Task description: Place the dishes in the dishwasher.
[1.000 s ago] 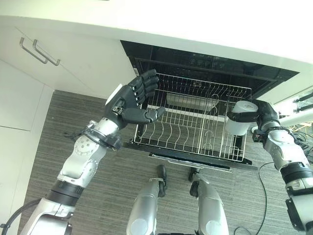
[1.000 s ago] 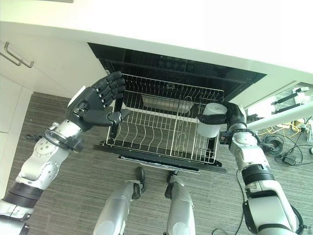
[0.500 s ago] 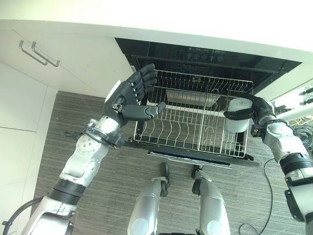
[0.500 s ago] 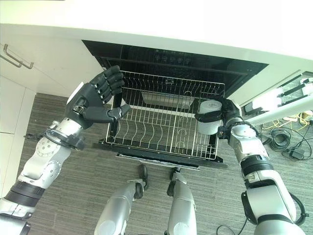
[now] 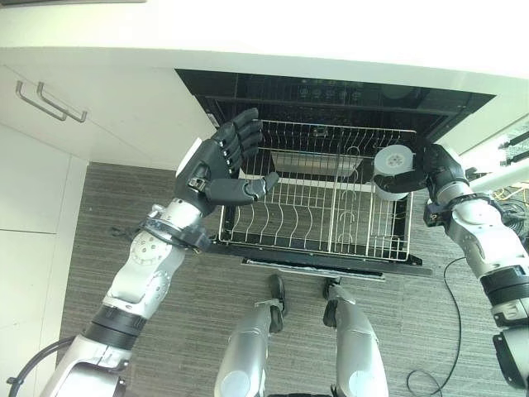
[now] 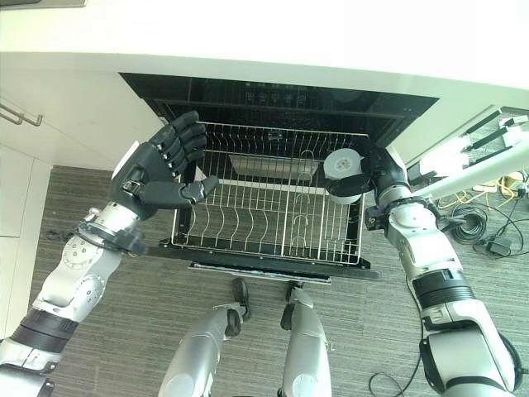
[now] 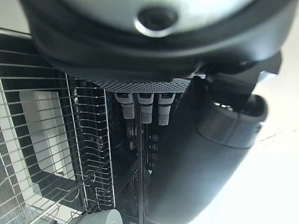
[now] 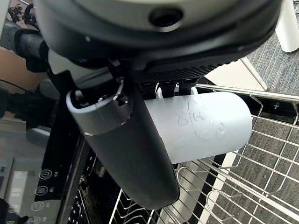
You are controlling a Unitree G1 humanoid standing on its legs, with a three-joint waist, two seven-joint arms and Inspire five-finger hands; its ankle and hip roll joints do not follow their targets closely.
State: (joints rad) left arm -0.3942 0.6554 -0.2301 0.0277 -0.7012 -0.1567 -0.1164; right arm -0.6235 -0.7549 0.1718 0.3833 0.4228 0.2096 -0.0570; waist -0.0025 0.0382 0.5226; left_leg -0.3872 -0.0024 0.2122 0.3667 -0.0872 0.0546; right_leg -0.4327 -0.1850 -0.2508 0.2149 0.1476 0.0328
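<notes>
Right hand open beside a white cup, which rests in the rack's right rear corner. Left hand spread, holding nothing, above the rack's left edge. White panel beneath rack rear.

Both eye views look steeply down from head height onto the pulled-out dishwasher rack, seen whole from slightly offset spots, while each wrist view looks along its own hand from very close at part of that same rack.
</notes>
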